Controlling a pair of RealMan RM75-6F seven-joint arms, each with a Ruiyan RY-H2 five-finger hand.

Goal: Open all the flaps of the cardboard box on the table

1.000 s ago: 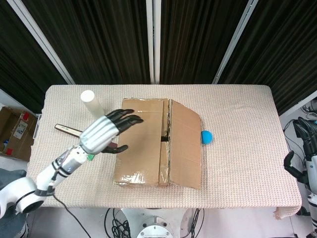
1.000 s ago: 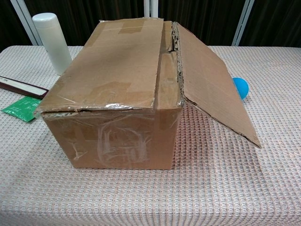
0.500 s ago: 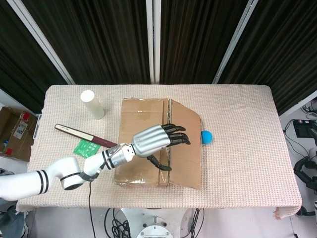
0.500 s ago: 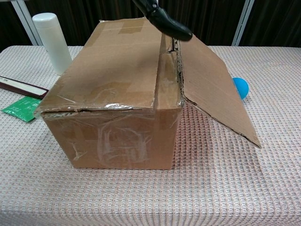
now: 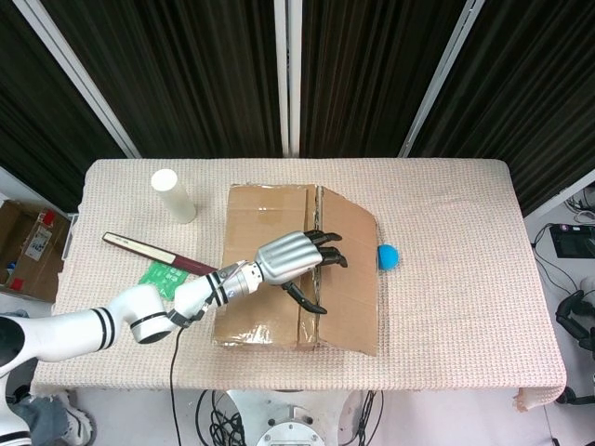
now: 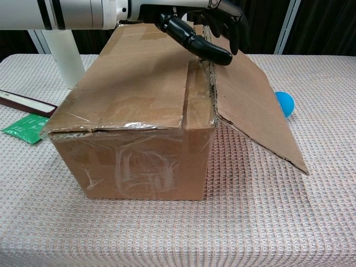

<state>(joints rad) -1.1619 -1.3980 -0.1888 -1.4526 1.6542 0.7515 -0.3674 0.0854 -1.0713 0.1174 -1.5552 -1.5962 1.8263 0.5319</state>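
Note:
The cardboard box [image 5: 270, 297] stands mid-table, also seen close up in the chest view [image 6: 133, 150]. Its right flap [image 5: 351, 279] hangs open down the right side [image 6: 250, 105]. The left flap [image 5: 260, 232] lies flat and closed [image 6: 139, 78]. My left hand [image 5: 296, 256] hovers over the top seam, fingers [image 5: 327, 251] bent down toward the gap, thumb [image 5: 305, 299] spread apart. In the chest view the left hand [image 6: 203, 25] is at the top edge with nothing plainly gripped. A dark bit of my right hand [image 5: 575, 314] shows off the table's right edge.
A blue ball [image 5: 388, 256] lies right of the box [image 6: 284, 103]. Left of the box are a white cylinder [image 5: 172, 194], a dark flat stick [image 5: 153, 252] and a green packet [image 5: 160, 277]. The table [image 5: 465, 325] is covered in woven cloth.
My left hand moved right over the box to the seam and sank lower, its fingers curling down. Hand and forearm now show partly in the chest view. The flaps have not moved.

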